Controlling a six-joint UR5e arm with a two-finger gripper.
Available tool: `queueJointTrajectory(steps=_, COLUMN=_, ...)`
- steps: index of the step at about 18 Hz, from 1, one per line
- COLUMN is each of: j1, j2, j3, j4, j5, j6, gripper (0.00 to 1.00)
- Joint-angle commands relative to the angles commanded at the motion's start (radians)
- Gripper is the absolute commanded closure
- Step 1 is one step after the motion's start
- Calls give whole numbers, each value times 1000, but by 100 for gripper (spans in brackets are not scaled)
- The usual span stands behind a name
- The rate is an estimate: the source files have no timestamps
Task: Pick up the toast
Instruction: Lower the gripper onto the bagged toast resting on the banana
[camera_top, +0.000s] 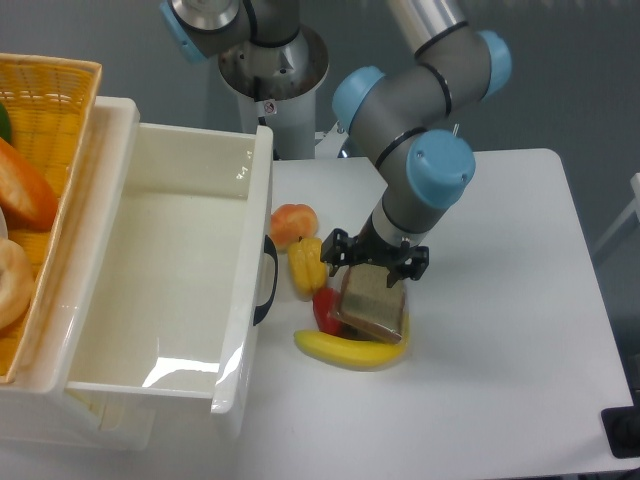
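The toast (372, 303) is a flat grey-brown slice with a darker crust. It lies tilted on the white table, resting over a yellow banana (352, 350) and against a red pepper (324, 311). My gripper (376, 268) hangs straight above the toast's upper edge, fingers down. The fingertips are hidden by the gripper body, so I cannot tell how near they are to the slice or whether they are closed on it.
A yellow pepper (305, 266) and an orange-red fruit (293, 222) lie left of the toast. A big white bin (255, 262) with a dark handle stands at the left. A wicker basket (45, 110) with bread rolls sits beyond it.
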Motion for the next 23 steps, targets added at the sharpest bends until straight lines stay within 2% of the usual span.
queueJointTrajectory(steps=17, j1=-3, j2=-43, j3=-14, j4=5, j5=2, j6=-8, gripper=0)
queueJointTrajectory(steps=23, j1=-3, j2=-52, j3=-6, j4=28, j5=2, j6=-35, gripper=0)
